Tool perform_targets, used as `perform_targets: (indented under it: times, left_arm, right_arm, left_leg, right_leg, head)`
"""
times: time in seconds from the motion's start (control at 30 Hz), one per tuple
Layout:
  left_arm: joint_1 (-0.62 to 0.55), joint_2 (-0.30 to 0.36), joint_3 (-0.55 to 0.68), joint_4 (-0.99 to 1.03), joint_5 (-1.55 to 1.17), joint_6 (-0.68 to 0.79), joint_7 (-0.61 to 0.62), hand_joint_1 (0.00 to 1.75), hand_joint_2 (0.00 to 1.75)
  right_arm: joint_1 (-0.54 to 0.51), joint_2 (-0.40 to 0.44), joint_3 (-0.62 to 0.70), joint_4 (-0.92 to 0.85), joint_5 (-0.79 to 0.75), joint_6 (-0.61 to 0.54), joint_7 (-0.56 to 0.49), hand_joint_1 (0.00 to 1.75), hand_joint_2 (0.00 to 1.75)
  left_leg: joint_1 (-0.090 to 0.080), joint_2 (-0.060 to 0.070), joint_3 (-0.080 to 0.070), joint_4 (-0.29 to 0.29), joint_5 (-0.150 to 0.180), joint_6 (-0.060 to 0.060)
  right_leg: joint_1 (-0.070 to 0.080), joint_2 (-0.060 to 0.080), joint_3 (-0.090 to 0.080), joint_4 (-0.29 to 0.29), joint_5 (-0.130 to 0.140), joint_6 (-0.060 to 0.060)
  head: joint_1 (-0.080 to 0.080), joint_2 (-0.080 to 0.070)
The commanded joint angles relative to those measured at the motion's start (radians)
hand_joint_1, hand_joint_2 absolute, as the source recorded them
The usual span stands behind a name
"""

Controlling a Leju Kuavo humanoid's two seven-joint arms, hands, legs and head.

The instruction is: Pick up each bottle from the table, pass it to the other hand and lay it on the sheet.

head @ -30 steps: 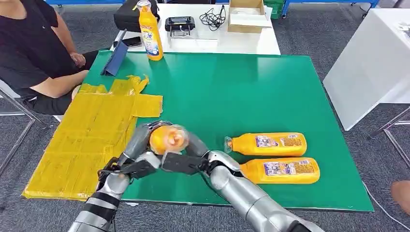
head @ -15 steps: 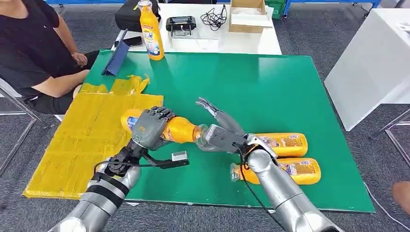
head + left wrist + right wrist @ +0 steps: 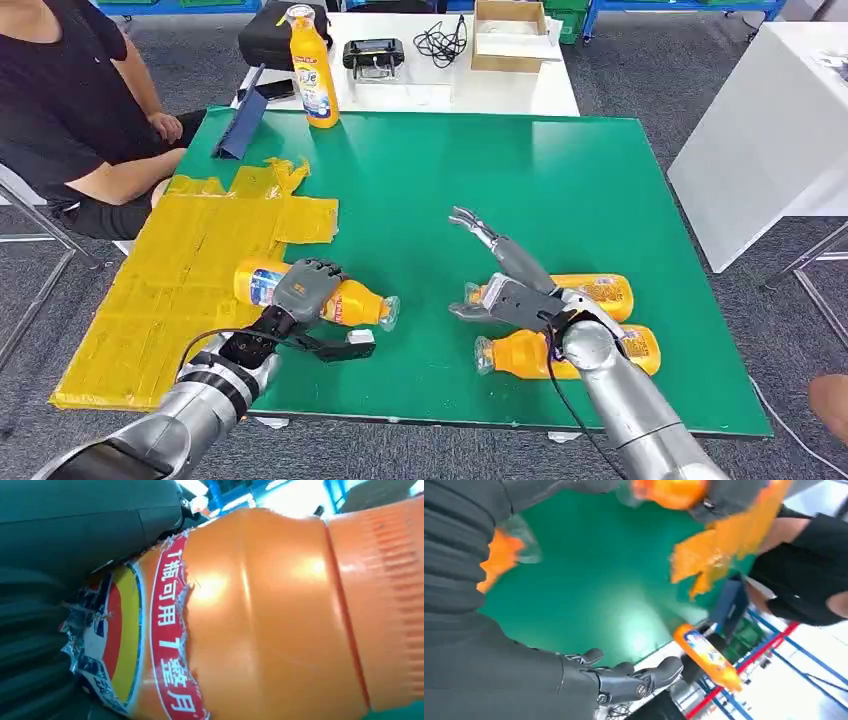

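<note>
A flat green bench [image 3: 560, 180] with a smooth matte top carried several orange plastic bottles. Along its left side lay a yellow sheet [image 3: 170, 290], crinkled and pieced together from strips of tape-like film, ragged at its far corner.

The robot's left hand [image 3: 305, 290], dark grey and jointed on a silver metallic arm, had its fingers [image 3: 322, 270] wrapped over the middle of an orange bottle [image 3: 345, 300]. That bottle lay on its side at the sheet's right edge, base end over the yellow film, clear cap end pointing right over bare green. In the left wrist view the bottle [image 3: 280, 615] was glossy and rounded, with a ribbed band near one end and a torn, wrinkled label printed in red, yellow and white.

The right hand [image 3: 510, 285] held nothing; its fingers [image 3: 475, 222] were spread and stretched out straight above the bench. Just beside it two more orange bottles lay on their sides, parallel, clear caps pointing left: the far bottle [image 3: 590, 292] and the near bottle [image 3: 520, 355], the latter partly hidden by the silver forearm.

At the bench's far left edge an upright bottle [image 3: 314, 75] with a tapered neck stood. A seated person [image 3: 70, 110] in a black top was at the left.
</note>
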Motion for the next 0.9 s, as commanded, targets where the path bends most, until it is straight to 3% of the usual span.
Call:
perform_targets:
  times: [0.03,0.2,0.43,0.8,0.83,0.87,0.9]
  left_arm:
    - [-0.025,0.077,0.048,0.2,0.04,-0.061,0.018,1.75,1.75]
    - [-0.004,0.124,0.101,0.197,0.076,-0.043,-0.007,1.75,1.75]
    - [-0.018,0.123,0.151,0.204,0.109,-0.08,-0.034,1.75,1.75]
    - [-0.019,0.127,0.157,0.204,0.116,-0.082,-0.044,1.75,1.75]
    - [-0.017,0.125,0.161,0.203,0.12,-0.078,-0.049,0.42,1.75]
    - [-0.012,0.122,0.17,0.2,0.134,-0.074,-0.073,0.0,1.75]
    - [-0.006,0.118,0.193,0.197,0.18,-0.11,-0.144,0.0,1.75]
  right_arm:
    - [0.027,-0.13,0.047,-0.025,0.009,0.01,-0.003,0.0,1.75]
    - [0.084,-0.197,0.05,-0.08,0.015,0.006,-0.003,0.0,1.75]
    - [0.079,-0.271,0.075,-0.067,0.038,0.026,0.017,0.0,1.75]
    - [0.077,-0.274,0.077,-0.065,0.039,0.027,0.018,0.0,1.75]
    - [0.076,-0.274,0.08,-0.066,0.04,0.027,0.018,0.0,1.75]
    - [0.078,-0.28,0.083,-0.066,0.041,0.027,0.021,0.0,1.75]
    - [0.077,-0.288,0.087,-0.065,0.042,0.026,0.022,0.0,1.75]
  left_leg:
    - [0.001,0.005,0.002,-0.003,0.003,0.0]
    - [0.001,0.003,0.006,-0.003,0.002,0.001]
    - [0.001,0.002,0.006,-0.003,0.002,0.001]
    - [0.0,0.004,0.007,-0.003,0.002,0.0]
    - [0.001,0.005,0.006,-0.005,0.003,0.001]
    - [0.001,0.005,0.006,-0.004,0.002,0.001]
    - [0.0,0.004,0.007,-0.004,0.002,0.001]
  right_leg:
    - [0.001,0.003,0.0,-0.003,0.004,-0.001]
    - [0.001,0.002,0.002,-0.001,0.002,-0.001]
    - [0.001,0.002,0.003,0.0,0.001,0.0]
    - [0.0,0.003,0.003,0.0,0.001,-0.001]
    - [0.001,0.004,0.002,-0.002,0.003,-0.001]
    - [0.001,0.004,0.002,-0.001,0.003,-0.001]
    - [0.0,0.003,0.002,-0.001,0.002,0.0]
  head:
    - [0.0,0.0]
    - [0.0,0.0]
    - [0.0,0.0]
    - [0.0,0.0]
    - [0.0,0.0]
    - [0.0,0.0]
    - [-0.001,0.0]
